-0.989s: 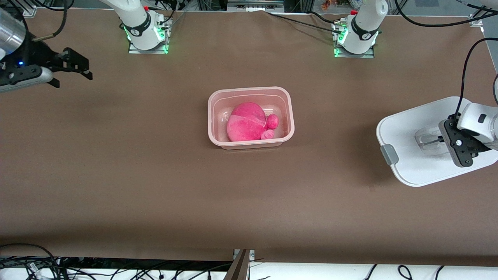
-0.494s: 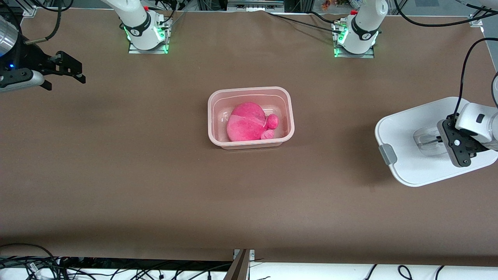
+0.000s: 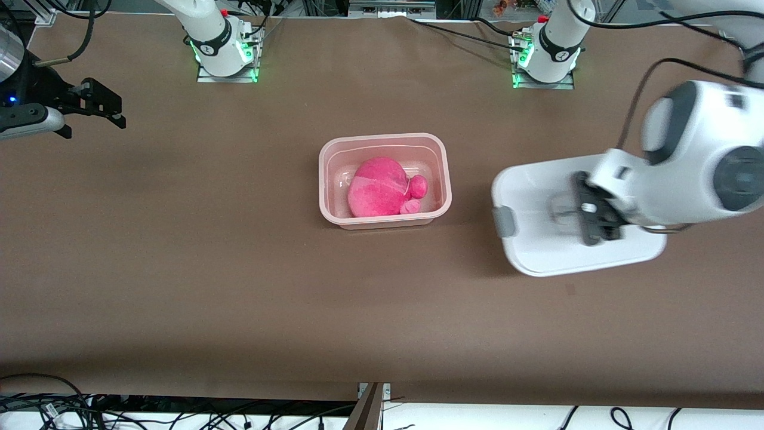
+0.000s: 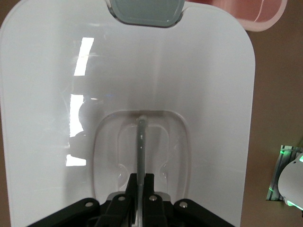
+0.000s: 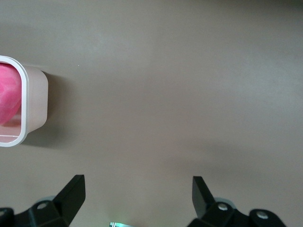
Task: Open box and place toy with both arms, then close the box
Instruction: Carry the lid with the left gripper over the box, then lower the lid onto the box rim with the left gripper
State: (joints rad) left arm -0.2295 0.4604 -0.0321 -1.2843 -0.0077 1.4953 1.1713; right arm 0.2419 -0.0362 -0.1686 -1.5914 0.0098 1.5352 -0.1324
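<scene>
Two arms, one box, one lid and one toy were on record, listed across the front view from the right arm's end of the table to the left arm's end.

- Right gripper [image 3: 98, 114]: black, two-fingered, hung over bare table [image 3: 239, 286] at the right arm's end, well apart from the box. Fingers [image 5: 73, 191] stood wide apart with nothing between them. Its wrist view took in one end of the box with a sliver of pink inside.
- Box [image 3: 385, 222]: translucent pinkish tub, rounded corners, stood open on the brown table near its middle, between the two grippers.
- Toy [image 3: 379, 188]: bright-pink plush blob with a paler patch, lay inside the box on its floor. Two small rounded nubs pointed toward the left arm's end. Face not visible.
- Lid [image 3: 537, 251]: white, rounded-rectangular, off the box and carried in the air over the table just beside the box, toward the left arm's end. One grey clip [image 3: 503, 221] sat on the edge nearest the box. In the left wrist view the clip [image 4: 146, 12] lay close to a pink corner of the box [image 4: 255, 14].
- Handle [image 4: 140, 142]: clear, recessed in the middle of the lid.
- Left gripper [image 3: 588, 216]: black, jaws pressed together on the handle's thin bar, bearing the lid.
</scene>
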